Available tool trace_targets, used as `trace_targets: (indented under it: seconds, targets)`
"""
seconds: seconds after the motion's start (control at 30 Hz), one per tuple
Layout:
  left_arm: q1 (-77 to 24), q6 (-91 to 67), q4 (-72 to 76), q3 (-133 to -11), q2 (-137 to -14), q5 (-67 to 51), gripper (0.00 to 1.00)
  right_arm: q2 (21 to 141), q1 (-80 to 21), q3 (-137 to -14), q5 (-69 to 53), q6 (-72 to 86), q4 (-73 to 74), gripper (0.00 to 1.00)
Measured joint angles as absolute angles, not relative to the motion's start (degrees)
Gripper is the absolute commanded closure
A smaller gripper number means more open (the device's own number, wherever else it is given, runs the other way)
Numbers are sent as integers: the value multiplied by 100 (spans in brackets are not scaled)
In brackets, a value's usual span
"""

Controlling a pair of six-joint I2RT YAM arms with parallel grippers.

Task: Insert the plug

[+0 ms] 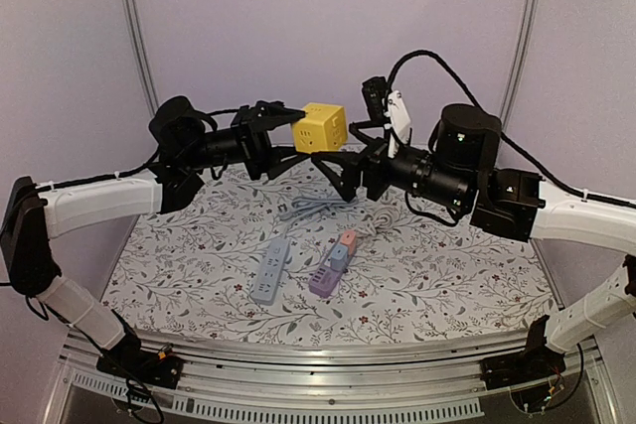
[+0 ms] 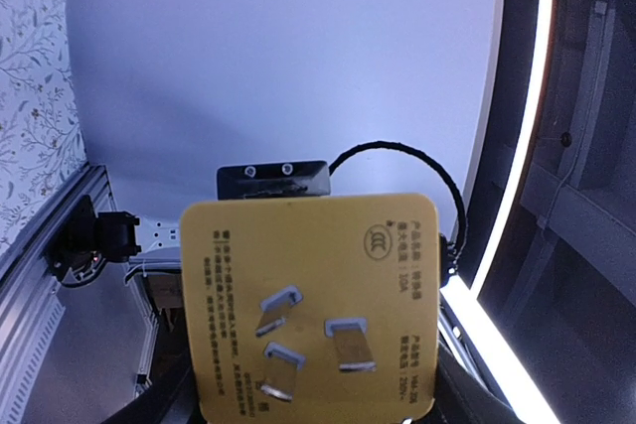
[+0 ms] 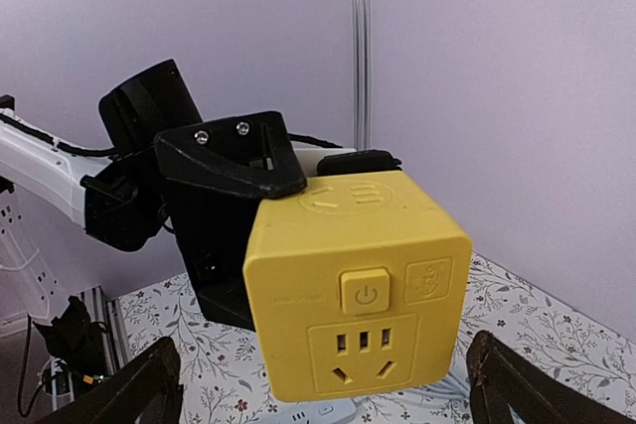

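Left fingers (image 1: 273,111) around yellow cube plug (image 1: 320,127), three metal prongs (image 2: 350,343).

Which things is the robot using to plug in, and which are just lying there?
In the job: yellow cube plug, clamped in the left gripper; right gripper, open beside it.

Just lying about: blue power strip; purple-and-pink strip; grey cable. One strip may be where the plug goes, but I cannot tell which.
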State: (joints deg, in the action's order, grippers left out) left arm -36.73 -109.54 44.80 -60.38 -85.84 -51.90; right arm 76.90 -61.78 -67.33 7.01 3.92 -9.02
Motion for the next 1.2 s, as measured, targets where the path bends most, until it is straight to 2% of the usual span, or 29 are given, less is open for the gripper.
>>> trace_targets:
  seconds: [0.4, 1.0, 1.2]
  targets:
    - [-3903, -10954, 4532, -6069, -8584, -5260, 100, 7813, -6169, -6906, 552, 423, -690, 3]
    - [-3927, -10694, 4209, -6071, -8584, -5363, 100, 7826, -6165, -7087, 364, 486, -314, 21]
    - [-3940, -10562, 4062, -6071, -8573, -5402, 100, 7852, -6141, -7091, 314, 530, -276, 32]
